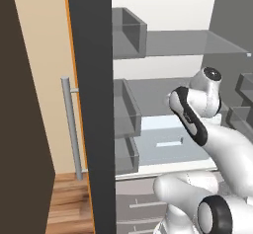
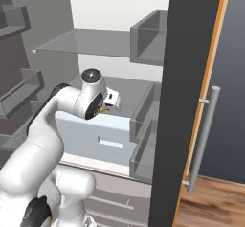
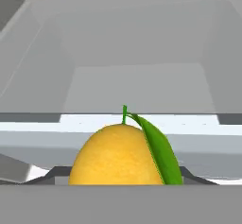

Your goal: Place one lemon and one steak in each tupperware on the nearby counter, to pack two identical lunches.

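Note:
A yellow lemon (image 3: 116, 154) with a green leaf fills the bottom of the hand view, right in front of the camera. My gripper (image 3: 120, 176) is shut on it, with a dark finger tip showing at each side of the fruit. In the right base view the gripper (image 2: 111, 102) reaches into the open fridge over the middle shelf, and a sliver of the lemon (image 2: 100, 110) shows under the hand. The steak, the tupperware and the counter are out of view.
The fridge has grey glass shelves (image 2: 91, 41) above, a pale blue drawer (image 2: 95, 135) below the hand and bins (image 1: 126, 112) along both sides. The dark open door (image 2: 184, 101) with its grey handle (image 2: 205, 135) stands close beside the arm. Wooden floor (image 1: 66, 203) lies below.

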{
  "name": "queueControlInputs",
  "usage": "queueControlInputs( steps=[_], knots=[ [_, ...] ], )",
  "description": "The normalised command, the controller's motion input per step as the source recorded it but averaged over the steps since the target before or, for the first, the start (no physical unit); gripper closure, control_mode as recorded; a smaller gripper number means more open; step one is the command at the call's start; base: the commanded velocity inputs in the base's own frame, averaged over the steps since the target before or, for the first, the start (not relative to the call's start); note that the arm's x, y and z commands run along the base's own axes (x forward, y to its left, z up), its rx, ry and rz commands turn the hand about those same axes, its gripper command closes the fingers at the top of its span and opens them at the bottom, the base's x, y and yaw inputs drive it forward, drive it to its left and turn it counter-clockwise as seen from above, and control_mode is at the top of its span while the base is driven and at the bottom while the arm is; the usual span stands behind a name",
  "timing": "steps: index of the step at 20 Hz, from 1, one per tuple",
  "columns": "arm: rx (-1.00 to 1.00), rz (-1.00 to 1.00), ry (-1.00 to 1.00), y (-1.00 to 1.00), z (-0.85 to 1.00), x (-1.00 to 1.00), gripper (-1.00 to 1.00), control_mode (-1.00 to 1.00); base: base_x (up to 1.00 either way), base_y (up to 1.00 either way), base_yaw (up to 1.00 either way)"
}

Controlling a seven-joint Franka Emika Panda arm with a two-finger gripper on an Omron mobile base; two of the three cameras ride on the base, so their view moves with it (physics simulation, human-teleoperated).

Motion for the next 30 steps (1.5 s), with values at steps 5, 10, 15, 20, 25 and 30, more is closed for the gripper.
queueControlInputs(
  steps=[5, 10, 15, 20, 25, 30],
  knots=[
    [-0.03, 0.21, 0.0, 0.33, 0.57, -1.0, 1.0, -1.0, 0.0, 0.0, 0.0],
    [-0.03, 0.13, 0.01, 0.2, 0.57, -0.9, 1.0, -1.0, 0.0, 0.0, 0.0],
    [-0.06, 0.09, 0.1, 0.22, 0.57, -0.71, 1.0, -1.0, 0.0, 0.0, 0.0],
    [-0.06, 0.06, 0.16, 0.02, 0.48, -0.75, 1.0, -1.0, 0.0, 0.0, 0.0],
    [0.0, 0.01, 0.0, 0.0, 0.04, -0.17, 1.0, 1.0, -0.78, -0.06, 0.0],
    [0.0, 0.0, 0.0, 0.0, 0.0, 0.0, 1.0, 1.0, -1.0, 0.0, -0.02]
  ],
)
